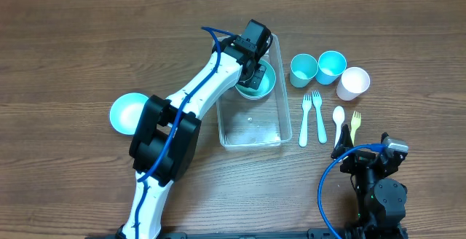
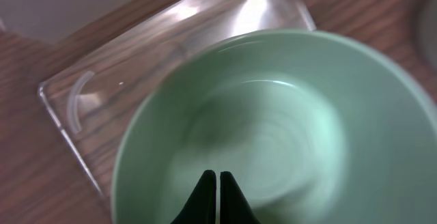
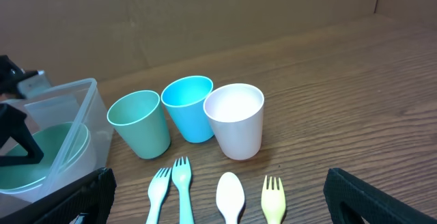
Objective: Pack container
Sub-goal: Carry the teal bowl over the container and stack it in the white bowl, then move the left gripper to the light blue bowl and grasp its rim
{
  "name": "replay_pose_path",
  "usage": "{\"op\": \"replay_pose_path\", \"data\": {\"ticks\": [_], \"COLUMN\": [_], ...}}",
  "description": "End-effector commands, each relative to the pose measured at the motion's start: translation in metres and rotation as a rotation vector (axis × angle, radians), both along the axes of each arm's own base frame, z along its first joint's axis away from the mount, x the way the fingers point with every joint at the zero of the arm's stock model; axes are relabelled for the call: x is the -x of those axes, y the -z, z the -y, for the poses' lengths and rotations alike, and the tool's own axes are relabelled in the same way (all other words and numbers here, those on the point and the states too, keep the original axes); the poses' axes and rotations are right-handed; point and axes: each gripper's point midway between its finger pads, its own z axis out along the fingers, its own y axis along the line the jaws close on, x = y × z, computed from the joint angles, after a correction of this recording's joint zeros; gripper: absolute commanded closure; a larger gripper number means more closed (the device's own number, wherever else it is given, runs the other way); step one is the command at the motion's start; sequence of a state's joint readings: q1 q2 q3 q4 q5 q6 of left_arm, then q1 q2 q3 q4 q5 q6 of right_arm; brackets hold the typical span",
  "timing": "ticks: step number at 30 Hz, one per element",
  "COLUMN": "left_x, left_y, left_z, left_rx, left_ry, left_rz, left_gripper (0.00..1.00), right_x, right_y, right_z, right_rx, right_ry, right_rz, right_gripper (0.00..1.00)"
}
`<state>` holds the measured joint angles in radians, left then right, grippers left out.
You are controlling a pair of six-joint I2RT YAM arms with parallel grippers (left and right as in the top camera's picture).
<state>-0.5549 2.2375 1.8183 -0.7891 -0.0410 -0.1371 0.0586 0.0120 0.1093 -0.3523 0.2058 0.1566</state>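
The clear plastic container lies in the middle of the table. It also shows in the left wrist view and the right wrist view. A mint green bowl sits in its far end. My left gripper hangs over that bowl. In the left wrist view its fingers are together, with nothing seen between them, above the blurred inside of the bowl. My right gripper is open and empty at the front right, its fingers spread wide on either side of the cutlery.
A light blue bowl sits left of the container. A teal cup, a blue cup and a white cup stand at the right. Below them lie two forks, a white spoon and a yellow fork.
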Motion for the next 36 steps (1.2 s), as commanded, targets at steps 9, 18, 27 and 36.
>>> {"op": "replay_pose_path", "data": {"ticks": [9, 18, 27, 36], "left_x": [-0.017, -0.032, 0.039, 0.166], "left_y": [0.011, -0.089, -0.212, -0.11], "left_z": [-0.044, -0.017, -0.155, -0.319], "left_rx": [-0.219, -0.012, -0.002, 0.008], "left_ry": [-0.118, -0.14, -0.369, -0.832], "left_rz": [0.086, 0.213, 0.254, 0.235], "left_gripper": [0.96, 0.96, 0.96, 0.95], "right_x": [0.0, 0.0, 0.0, 0.0], "right_y": [-0.002, -0.002, -0.002, -0.002], "right_z": [0.0, 0.0, 0.0, 0.0], "right_rx": [-0.001, -0.001, 0.0, -0.001], "right_ry": [0.0, 0.0, 0.0, 0.0], "right_rz": [0.011, 0.011, 0.011, 0.011], "right_gripper": [0.0, 0.0, 0.0, 0.0]}}
